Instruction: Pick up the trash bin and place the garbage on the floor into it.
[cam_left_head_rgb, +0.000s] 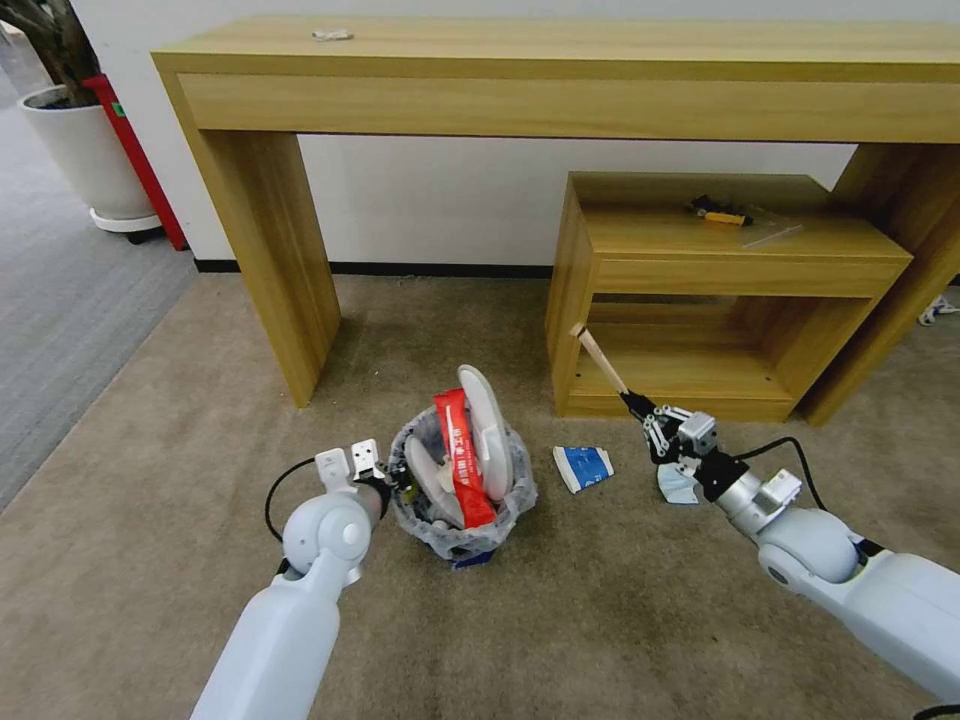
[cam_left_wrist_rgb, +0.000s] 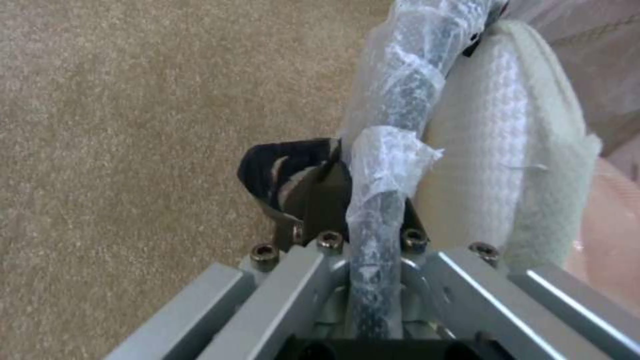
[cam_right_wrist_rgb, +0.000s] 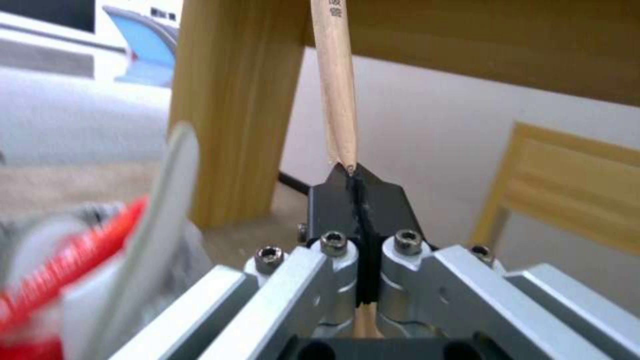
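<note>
Gripping the bag-lined rim of the trash bin (cam_left_head_rgb: 462, 495), the left gripper (cam_left_head_rgb: 392, 487) has its fingers pinched on that rim at the bin's left side; the left wrist view shows the clear bag (cam_left_wrist_rgb: 393, 150) running between them. The bin stands on the beige floor (cam_left_head_rgb: 600, 620) and holds two white slippers (cam_left_head_rgb: 485, 425) and a red wrapper (cam_left_head_rgb: 462, 455), all sticking up. To its right, the right gripper (cam_left_head_rgb: 637, 405) is pressed together on the lower end of a wooden stick (cam_left_head_rgb: 600, 358), which slants up and away to the left. Beneath that arm lie a blue-white packet (cam_left_head_rgb: 583, 467) and a pale blue mask (cam_left_head_rgb: 678, 487). Farther back stand a low wooden shelf (cam_left_head_rgb: 720, 240) and a long wooden table (cam_left_head_rgb: 560, 70).
</note>
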